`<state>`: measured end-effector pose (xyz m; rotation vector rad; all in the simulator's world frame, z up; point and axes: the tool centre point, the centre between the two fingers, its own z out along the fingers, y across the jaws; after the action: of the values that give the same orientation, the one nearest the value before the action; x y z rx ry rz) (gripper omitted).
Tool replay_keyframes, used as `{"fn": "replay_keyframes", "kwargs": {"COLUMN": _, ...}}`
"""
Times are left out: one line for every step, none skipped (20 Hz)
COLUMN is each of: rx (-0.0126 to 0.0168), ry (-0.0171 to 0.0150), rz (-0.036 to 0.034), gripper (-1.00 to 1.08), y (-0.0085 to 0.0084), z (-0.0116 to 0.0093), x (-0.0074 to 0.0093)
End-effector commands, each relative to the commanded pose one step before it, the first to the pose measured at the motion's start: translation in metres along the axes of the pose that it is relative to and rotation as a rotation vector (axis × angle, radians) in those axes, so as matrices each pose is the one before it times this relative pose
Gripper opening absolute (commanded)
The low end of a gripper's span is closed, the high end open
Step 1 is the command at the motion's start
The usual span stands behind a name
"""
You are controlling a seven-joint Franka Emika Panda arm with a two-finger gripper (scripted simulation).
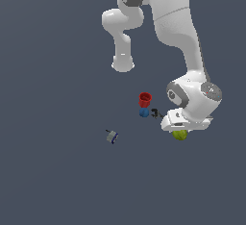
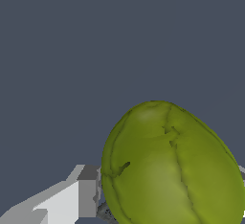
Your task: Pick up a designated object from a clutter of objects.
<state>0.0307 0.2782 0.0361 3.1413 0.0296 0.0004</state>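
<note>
The yellow-green ball (image 1: pixel 180 135) lies just under my hand at the exterior view's right, half hidden by it. In the wrist view the ball (image 2: pixel 172 165) fills the space between my fingers; one grey finger (image 2: pixel 82 195) presses its side and a sliver of the other shows at the picture's edge. My gripper (image 1: pixel 179 131) is low over the floor and shut on the ball. The rest of the clutter sits to the exterior view's left of my hand: a red cup (image 1: pixel 145 99), a blue ball (image 1: pixel 144 113) and a thin dark tool (image 1: pixel 155 113).
A small grey-blue piece (image 1: pixel 112 136) lies alone further to the exterior view's left. The arm's base link (image 1: pixel 123 63) stands behind the clutter. The floor is plain dark grey.
</note>
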Motion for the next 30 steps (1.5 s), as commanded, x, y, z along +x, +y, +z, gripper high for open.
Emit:
{"fn": "replay_keyframes", "kwargs": {"rx": -0.00004, "ry": -0.00033, "rz": -0.00021, "gripper": -1.00, "y": -0.00013, "z": 0.00018, "x": -0.00013}}
{"fn": "replay_keyframes", "kwargs": {"rx": 0.00000, "ry": 0.00000, "rz": 0.00000, "gripper": -1.00, "y": 0.00022, "z": -0.00024, "x": 0.00003}}
{"fn": "replay_keyframes", "kwargs": {"rx": 0.00000, "ry": 0.00000, "rz": 0.00000, "gripper": -1.00, "y": 0.00066, "z": -0.00071, "x": 0.00010}}
{"fn": "replay_keyframes", "kwargs": {"rx": 0.00000, "ry": 0.00000, "rz": 0.00000, "gripper": -1.00, "y": 0.00109, "z": -0.00119, "x": 0.00016}}
{"fn": "replay_keyframes", "kwargs": {"rx": 0.00000, "ry": 0.00000, "rz": 0.00000, "gripper": -1.00, "y": 0.00153, "z": -0.00167, "x": 0.00022}}
{"fn": "replay_keyframes", "kwargs": {"rx": 0.00000, "ry": 0.00000, "rz": 0.00000, "gripper": -1.00, "y": 0.00198, "z": -0.00216, "x": 0.00029}}
{"fn": "replay_keyframes", "kwargs": {"rx": 0.00000, "ry": 0.00000, "rz": 0.00000, "gripper": -1.00, "y": 0.00243, "z": -0.00265, "x": 0.00036}}
{"fn": "replay_keyframes", "kwargs": {"rx": 0.00000, "ry": 0.00000, "rz": 0.00000, "gripper": -1.00, "y": 0.00288, "z": -0.00315, "x": 0.00043}}
{"fn": "replay_keyframes", "kwargs": {"rx": 0.00000, "ry": 0.00000, "rz": 0.00000, "gripper": -1.00, "y": 0.00335, "z": -0.00366, "x": 0.00050}}
{"fn": "replay_keyframes", "kwargs": {"rx": 0.00000, "ry": 0.00000, "rz": 0.00000, "gripper": -1.00, "y": 0.00382, "z": -0.00418, "x": 0.00057}}
{"fn": "replay_keyframes", "kwargs": {"rx": 0.00000, "ry": 0.00000, "rz": 0.00000, "gripper": -1.00, "y": 0.00431, "z": -0.00472, "x": 0.00064}}
{"fn": "replay_keyframes", "kwargs": {"rx": 0.00000, "ry": 0.00000, "rz": 0.00000, "gripper": -1.00, "y": 0.00480, "z": -0.00527, "x": 0.00072}}
{"fn": "replay_keyframes", "kwargs": {"rx": 0.00000, "ry": 0.00000, "rz": 0.00000, "gripper": -1.00, "y": 0.00532, "z": -0.00584, "x": 0.00080}}
{"fn": "replay_keyframes", "kwargs": {"rx": 0.00000, "ry": 0.00000, "rz": 0.00000, "gripper": -1.00, "y": 0.00585, "z": -0.00644, "x": 0.00088}}
{"fn": "replay_keyframes", "kwargs": {"rx": 0.00000, "ry": 0.00000, "rz": 0.00000, "gripper": -1.00, "y": 0.00641, "z": -0.00706, "x": 0.00097}}
{"fn": "replay_keyframes", "kwargs": {"rx": 0.00000, "ry": 0.00000, "rz": 0.00000, "gripper": -1.00, "y": 0.00696, "z": -0.00769, "x": 0.00107}}
{"fn": "replay_keyframes", "kwargs": {"rx": 0.00000, "ry": 0.00000, "rz": 0.00000, "gripper": -1.00, "y": 0.00747, "z": -0.00827, "x": 0.00115}}
{"fn": "replay_keyframes", "kwargs": {"rx": 0.00000, "ry": 0.00000, "rz": 0.00000, "gripper": -1.00, "y": 0.00791, "z": -0.00879, "x": 0.00123}}
{"fn": "replay_keyframes", "kwargs": {"rx": 0.00000, "ry": 0.00000, "rz": 0.00000, "gripper": -1.00, "y": 0.00831, "z": -0.00926, "x": 0.00130}}
{"fn": "replay_keyframes", "kwargs": {"rx": 0.00000, "ry": 0.00000, "rz": 0.00000, "gripper": -1.00, "y": 0.00858, "z": -0.00959, "x": 0.00136}}
{"fn": "replay_keyframes", "kwargs": {"rx": 0.00000, "ry": 0.00000, "rz": 0.00000, "gripper": -1.00, "y": 0.00858, "z": -0.00962, "x": 0.00137}}
{"fn": "replay_keyframes", "kwargs": {"rx": 0.00000, "ry": 0.00000, "rz": 0.00000, "gripper": -1.00, "y": 0.00855, "z": -0.00962, "x": 0.00139}}
{"fn": "replay_keyframes", "kwargs": {"rx": 0.00061, "ry": -0.00001, "rz": -0.00032, "gripper": -1.00, "y": 0.00843, "z": -0.00971, "x": 0.00135}}
{"fn": "replay_keyframes", "kwargs": {"rx": 0.00000, "ry": 0.00000, "rz": 0.00000, "gripper": -1.00, "y": 0.00850, "z": -0.00961, "x": 0.00141}}
{"fn": "replay_keyframes", "kwargs": {"rx": 0.00046, "ry": -0.00007, "rz": -0.00014, "gripper": -1.00, "y": 0.00847, "z": -0.00964, "x": 0.00142}}
{"fn": "replay_keyframes", "kwargs": {"rx": 0.00000, "ry": 0.00000, "rz": 0.00000, "gripper": -1.00, "y": 0.00846, "z": -0.00961, "x": 0.00144}}
{"fn": "replay_keyframes", "kwargs": {"rx": 0.00047, "ry": -0.00005, "rz": -0.00013, "gripper": -1.00, "y": 0.00844, "z": -0.00963, "x": 0.00145}}
{"fn": "replay_keyframes", "kwargs": {"rx": 0.00000, "ry": 0.00000, "rz": 0.00000, "gripper": -1.00, "y": 0.00841, "z": -0.00959, "x": 0.00147}}
{"fn": "replay_keyframes", "kwargs": {"rx": 0.00066, "ry": -0.00005, "rz": -0.00018, "gripper": -1.00, "y": 0.00841, "z": -0.00962, "x": 0.00148}}
{"fn": "replay_keyframes", "kwargs": {"rx": 0.00000, "ry": 0.00000, "rz": 0.00000, "gripper": -1.00, "y": 0.00836, "z": -0.00955, "x": 0.00151}}
